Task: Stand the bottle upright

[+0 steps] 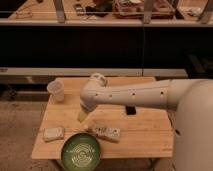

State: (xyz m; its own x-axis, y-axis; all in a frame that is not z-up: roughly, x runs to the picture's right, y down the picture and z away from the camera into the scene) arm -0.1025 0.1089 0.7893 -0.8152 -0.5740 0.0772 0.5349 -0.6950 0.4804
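Observation:
The bottle lies on its side near the front of the wooden table, cream-white with a mottled label. My white arm reaches in from the right and bends at an elbow over the table's middle. From there the forearm points down to the gripper, whose yellowish fingers hang well above the tabletop. The gripper is up and to the left of the bottle, apart from it, open with nothing in it.
A translucent white cup stands at the back left corner. A flat pale packet lies at the front left. A green patterned plate sits at the front edge. A small black object lies right of centre, under the arm.

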